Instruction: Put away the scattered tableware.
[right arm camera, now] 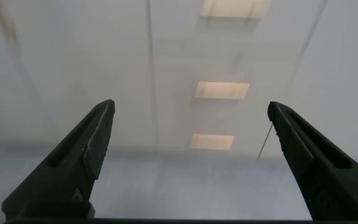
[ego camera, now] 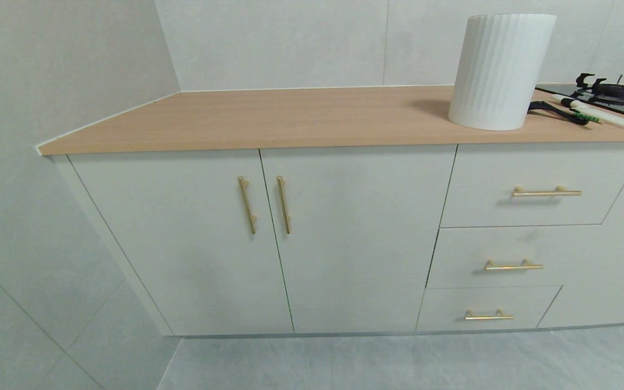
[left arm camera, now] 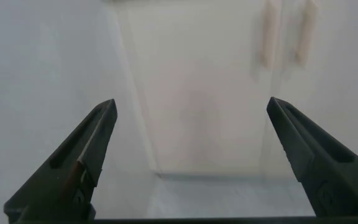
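Jaws on both arms wide apart, empty; utensils (ego camera: 596,115) beside white container (ego camera: 499,70) on countertop (ego camera: 290,116).

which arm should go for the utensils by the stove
Right, probably: the utensils lie at the right end of the counter, and the right pincer, open, faces the drawers below them.

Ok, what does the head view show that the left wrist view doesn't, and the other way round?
Head view adds: the light wooden countertop, the white ribbed cylindrical container on it, the black and white utensils beside that, the black stove grate, and three pale drawers with gold bar handles. Left wrist view adds: the left gripper, jaws open, holding nothing. Both share: the pale cabinet doors with two vertical gold handles, and the grey tiled floor.
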Motion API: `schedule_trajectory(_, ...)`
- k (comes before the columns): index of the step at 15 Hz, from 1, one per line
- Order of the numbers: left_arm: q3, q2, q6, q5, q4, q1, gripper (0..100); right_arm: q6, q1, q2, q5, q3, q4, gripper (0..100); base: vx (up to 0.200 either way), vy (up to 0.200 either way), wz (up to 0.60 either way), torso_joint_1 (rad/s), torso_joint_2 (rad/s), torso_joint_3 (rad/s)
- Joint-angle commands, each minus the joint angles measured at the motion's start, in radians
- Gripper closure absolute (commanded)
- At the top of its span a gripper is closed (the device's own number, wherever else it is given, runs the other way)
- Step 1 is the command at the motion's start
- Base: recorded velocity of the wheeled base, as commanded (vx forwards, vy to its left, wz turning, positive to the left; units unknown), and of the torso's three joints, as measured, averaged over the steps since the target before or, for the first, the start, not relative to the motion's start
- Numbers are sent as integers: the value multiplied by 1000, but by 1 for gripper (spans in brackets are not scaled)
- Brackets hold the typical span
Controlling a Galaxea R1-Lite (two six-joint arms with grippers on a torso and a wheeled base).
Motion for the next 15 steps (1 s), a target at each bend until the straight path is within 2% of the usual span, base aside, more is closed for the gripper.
schedule_trajectory(1, 28, -1, -1, -12, 11, 2, 0, 5, 2, 11, 7, 32, -7, 0, 0, 0, 0, 0, 0, 0)
schedule_trajectory(2, 17, -1, -10, -104, 91, 2, 0, 5, 12, 34, 7, 32, -7, 0, 0, 0, 0, 0, 0, 0)
schedule_trajectory(3, 22, -1, -21, -170, 101, 0, 0, 6, 12, 26, 5, 32, -7, 0, 0, 0, 0, 0, 0, 0)
schedule_trajectory(4, 28, -1, -43, -166, 100, 2, 0, 11, 4, 0, 2, 32, -10, 0, 0, 0, 0, 0, 0, 0)
schedule_trajectory(5, 28, -1, -86, -166, 98, 0, 0, 11, 4, 0, 2, 32, -10, 0, 0, 0, 0, 0, 0, 0)
schedule_trajectory(6, 26, -1, -101, -165, 98, 2, 0, 11, 4, 0, 2, 32, -10, 0, 0, 0, 0, 0, 0, 0)
schedule_trajectory(15, 26, -1, -101, -165, 98, 2, 0, 48, 4, 0, -16, 32, -10, 0, 0, 0, 0, 0, 0, 0)
